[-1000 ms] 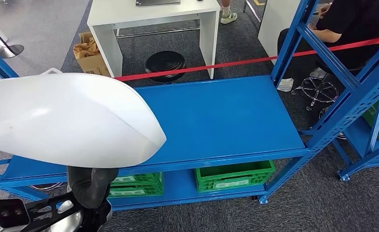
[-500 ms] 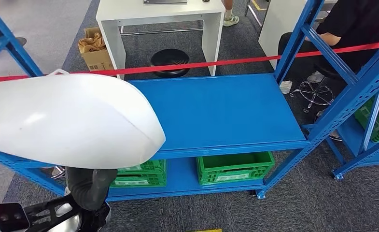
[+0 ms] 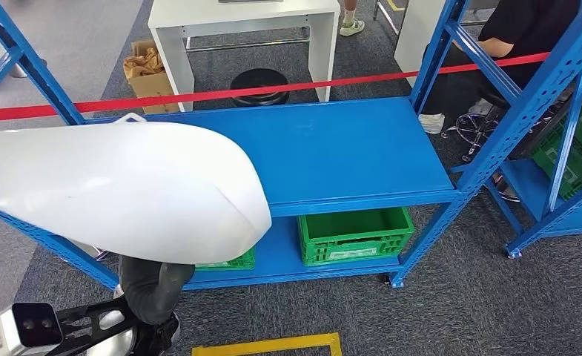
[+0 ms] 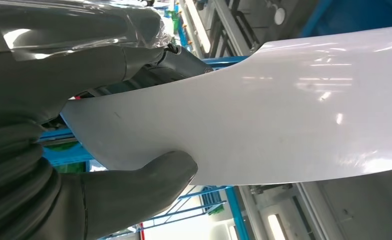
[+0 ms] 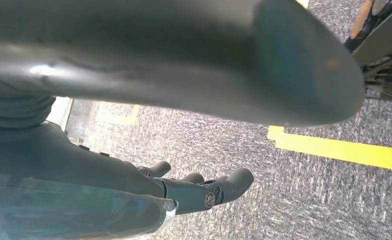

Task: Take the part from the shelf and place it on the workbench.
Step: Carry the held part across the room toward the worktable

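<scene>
The part (image 3: 117, 189) is a large, glossy white curved shell. It hangs in front of the left half of the blue shelf's top deck (image 3: 347, 148), hiding that side. My left hand (image 3: 150, 285) grips it from below at its near edge. In the left wrist view the thumb (image 4: 134, 190) presses one face of the part (image 4: 283, 110) and the fingers (image 4: 84, 45) close over the other. My right hand (image 5: 184, 190) hangs over grey carpet with its fingers apart and nothing in it.
Green crates (image 3: 354, 236) sit on the shelf's bottom deck. Behind a red tape (image 3: 273, 87) are a white table (image 3: 236, 15), a black stool (image 3: 260, 78) and a cardboard box (image 3: 143, 63). A person (image 3: 525, 30) sits at the far right. Yellow floor tape (image 3: 273, 345) lies close by.
The whole picture has shifted, so the camera has moved: the shelf sits farther off and yellow floor tape has come into view. The part stays in my left hand.
</scene>
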